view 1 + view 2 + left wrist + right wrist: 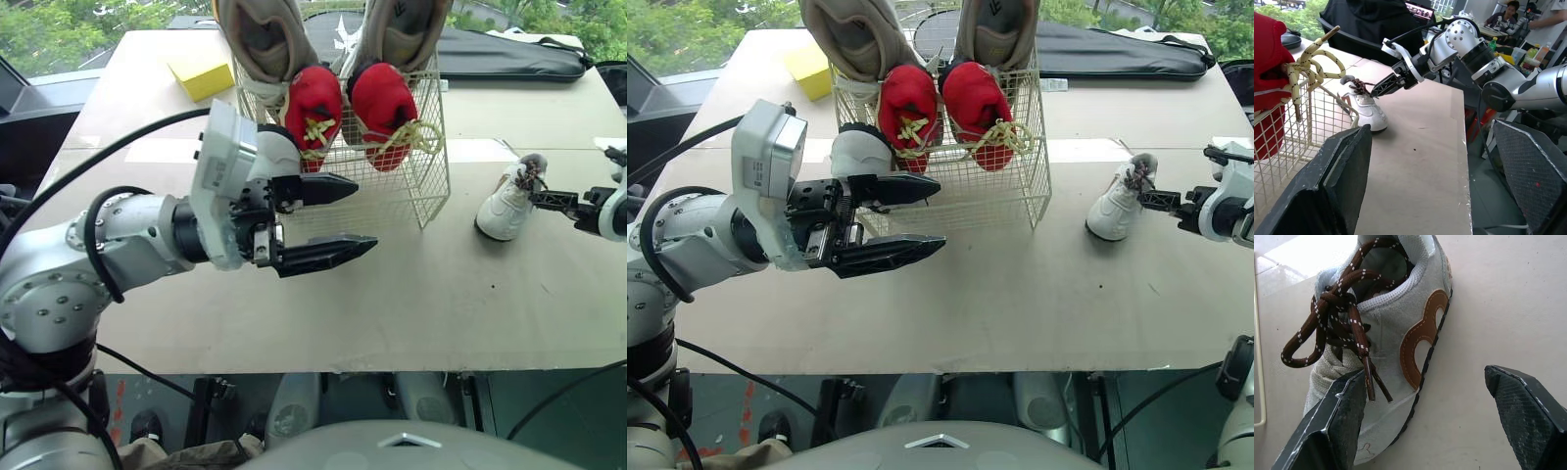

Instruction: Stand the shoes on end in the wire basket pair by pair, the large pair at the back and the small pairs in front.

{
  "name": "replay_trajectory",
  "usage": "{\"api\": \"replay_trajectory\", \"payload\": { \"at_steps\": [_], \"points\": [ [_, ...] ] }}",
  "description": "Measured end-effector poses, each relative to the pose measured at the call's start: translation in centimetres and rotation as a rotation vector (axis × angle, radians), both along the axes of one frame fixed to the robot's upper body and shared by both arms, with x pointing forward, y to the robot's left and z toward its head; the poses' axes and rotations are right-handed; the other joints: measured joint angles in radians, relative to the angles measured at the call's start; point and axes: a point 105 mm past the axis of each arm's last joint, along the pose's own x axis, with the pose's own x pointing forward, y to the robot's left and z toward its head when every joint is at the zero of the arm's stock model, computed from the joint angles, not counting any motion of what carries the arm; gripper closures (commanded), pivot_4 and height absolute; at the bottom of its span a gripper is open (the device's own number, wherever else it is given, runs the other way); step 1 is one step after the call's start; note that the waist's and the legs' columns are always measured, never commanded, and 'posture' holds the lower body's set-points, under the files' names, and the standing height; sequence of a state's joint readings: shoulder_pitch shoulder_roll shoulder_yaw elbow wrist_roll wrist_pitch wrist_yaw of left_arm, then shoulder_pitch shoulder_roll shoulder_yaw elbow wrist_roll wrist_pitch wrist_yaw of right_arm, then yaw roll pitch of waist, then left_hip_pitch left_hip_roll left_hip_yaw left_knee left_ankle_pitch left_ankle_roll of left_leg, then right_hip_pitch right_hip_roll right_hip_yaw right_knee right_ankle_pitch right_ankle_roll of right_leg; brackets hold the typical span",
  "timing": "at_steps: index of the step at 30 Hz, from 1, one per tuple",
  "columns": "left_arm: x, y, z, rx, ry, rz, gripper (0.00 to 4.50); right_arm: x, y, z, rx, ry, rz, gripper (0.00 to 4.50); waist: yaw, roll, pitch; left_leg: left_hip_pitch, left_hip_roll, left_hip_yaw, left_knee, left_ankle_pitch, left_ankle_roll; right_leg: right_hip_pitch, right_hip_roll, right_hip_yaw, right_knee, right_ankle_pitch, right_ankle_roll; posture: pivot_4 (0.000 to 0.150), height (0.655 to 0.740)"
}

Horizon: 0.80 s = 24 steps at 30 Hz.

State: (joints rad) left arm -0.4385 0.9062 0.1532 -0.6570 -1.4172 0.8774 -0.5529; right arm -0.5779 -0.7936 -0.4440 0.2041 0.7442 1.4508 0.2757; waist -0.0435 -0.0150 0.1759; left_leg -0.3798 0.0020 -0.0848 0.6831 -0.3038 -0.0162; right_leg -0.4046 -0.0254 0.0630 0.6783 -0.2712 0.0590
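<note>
Fingers (1334, 426) of the right gripper (1424, 372) stand spread with the white sneaker (1396, 318) between them: advise closing squarely on its sides, clear of the brown laces (1332, 328); left gripper (364, 216) fingers likewise spread, empty.

A pale beige counter (411, 304) ran across the middle of the frame under even daylight. Green trees (59, 29) stood beyond its far edge at the upper left. A long black bag (509, 54) lay along the upper right and a yellow block (201, 78) sat at the upper left. In the left wrist view's upper right, a person (1507, 12) sat near bottles (1542, 51).
</note>
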Motion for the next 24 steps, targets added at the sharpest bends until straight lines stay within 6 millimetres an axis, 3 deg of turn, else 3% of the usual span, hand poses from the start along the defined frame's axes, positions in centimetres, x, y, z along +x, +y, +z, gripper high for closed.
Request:
{"api": "replay_trajectory", "payload": {
  "at_steps": [5, 8, 15, 24],
  "points": [
    [-0.1, 0.0, 0.0, 0.000, 0.001, -0.009, 0.22, 0.9, 0.8, -0.9, -0.022, 0.024, 0.008, 0.74, 0.000, 0.000, 0.000, 0.000, 0.000, 0.001, 0.000, 0.000, 0.000, 0.000, 0.000, 0.001, 0.000, 0.000, 0.000, 0.150, 0.7400],
    [-0.2, 0.0, -0.1, 0.004, 0.001, -0.018, 0.00, 1.3, 0.9, -1.6, -0.060, 0.035, 0.019, 1.49, -0.001, -0.001, -0.001, 0.000, 0.000, 0.001, 0.000, 0.000, 0.000, 0.000, 0.000, 0.001, 0.000, 0.000, 0.000, 0.150, 0.7400],
    [-0.3, 0.1, -0.3, 0.008, 0.011, -0.024, 0.00, 1.5, 1.6, -1.9, -0.163, 0.017, 0.092, 4.37, 0.001, -0.009, -0.006, 0.001, 0.000, 0.001, 0.001, 0.000, 0.000, 0.000, 0.000, 0.002, 0.000, 0.000, 0.000, 0.150, 0.7400],
    [-0.2, 0.2, -0.5, 0.007, 0.017, -0.021, 0.00, 0.8, 1.5, -1.7, -0.150, -0.135, 0.088, 4.46, 0.002, -0.009, -0.005, 0.000, 0.000, 0.001, 0.001, 0.000, 0.000, 0.000, 0.000, 0.002, 0.000, 0.000, 0.000, 0.150, 0.7400]
  ]
}}
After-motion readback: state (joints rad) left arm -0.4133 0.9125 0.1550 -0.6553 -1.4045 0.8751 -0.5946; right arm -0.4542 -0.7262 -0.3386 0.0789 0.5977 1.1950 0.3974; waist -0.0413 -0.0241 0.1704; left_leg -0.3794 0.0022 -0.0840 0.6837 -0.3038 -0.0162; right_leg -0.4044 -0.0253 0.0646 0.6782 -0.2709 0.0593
